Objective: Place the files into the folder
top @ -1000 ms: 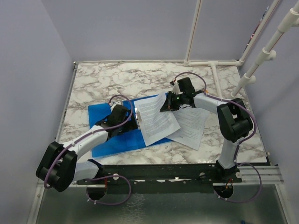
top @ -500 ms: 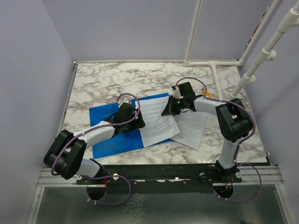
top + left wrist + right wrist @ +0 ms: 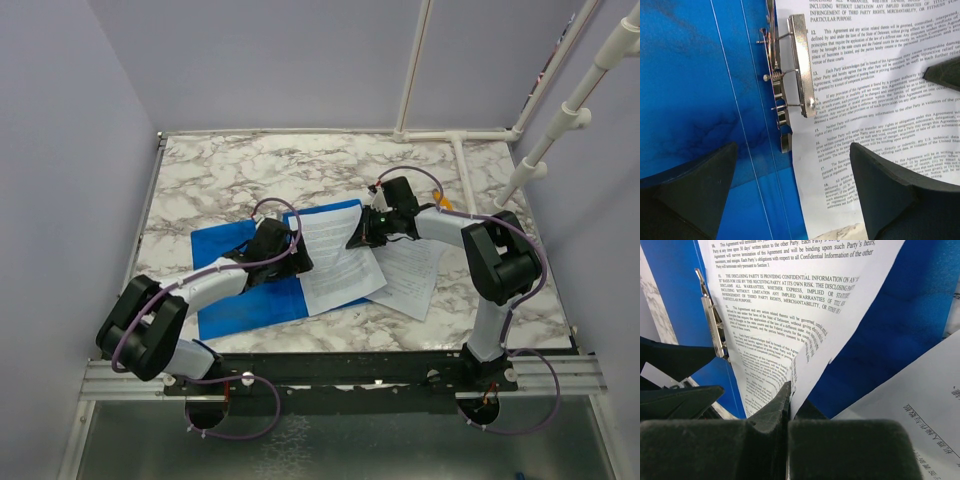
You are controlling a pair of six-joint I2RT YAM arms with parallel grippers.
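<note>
On the marble table (image 3: 220, 170), right hand (image 3: 789, 390) pinches the files (image 3: 790, 295) over the folder (image 3: 690, 75), left hand (image 3: 792, 160) spread.

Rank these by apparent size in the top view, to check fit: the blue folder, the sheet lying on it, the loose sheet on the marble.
1. blue folder, though partly covered.
2-3. sheet on the folder and loose sheet look alike; the loose one is partly hidden.

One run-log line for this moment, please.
left gripper: open above clip | right gripper: shut on files | files: partly on folder
</note>
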